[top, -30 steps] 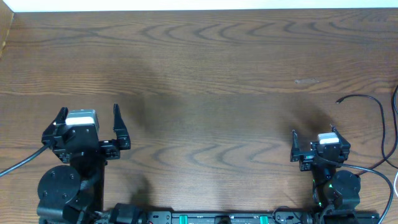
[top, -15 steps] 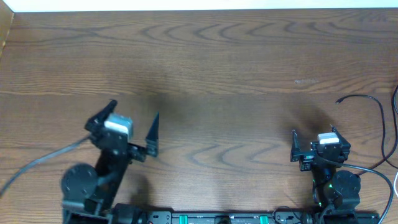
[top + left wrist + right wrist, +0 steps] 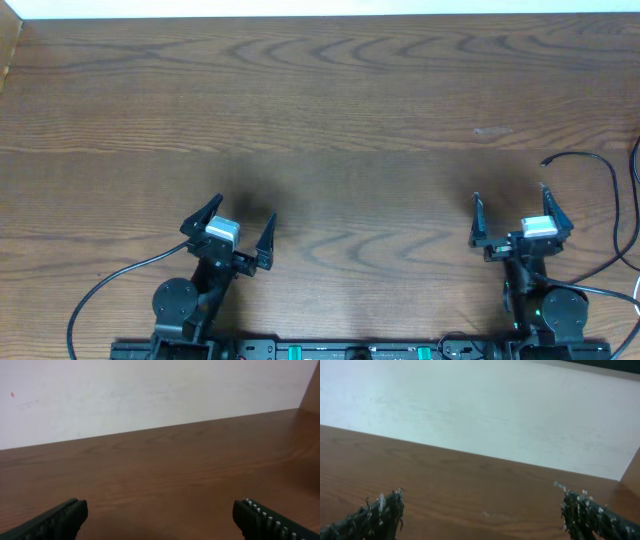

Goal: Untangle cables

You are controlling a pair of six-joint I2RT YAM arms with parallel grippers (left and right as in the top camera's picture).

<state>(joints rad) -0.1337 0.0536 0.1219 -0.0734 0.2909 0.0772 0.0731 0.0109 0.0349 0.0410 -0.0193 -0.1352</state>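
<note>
You get even, soft light overhead; the table carries faint blurred shadows in its lower half. Your 2 wrist views look softer, the pale wall bright, slightly washed out.

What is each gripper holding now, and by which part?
Nothing is held. The left gripper and the right gripper are both open and empty; the black cable lies apart, further right.

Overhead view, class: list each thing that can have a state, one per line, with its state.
Left gripper: open, holding nothing.
Right gripper: open, holding nothing.
Black cable: lying loose beyond the right gripper, untouched, partly out of view.
</note>
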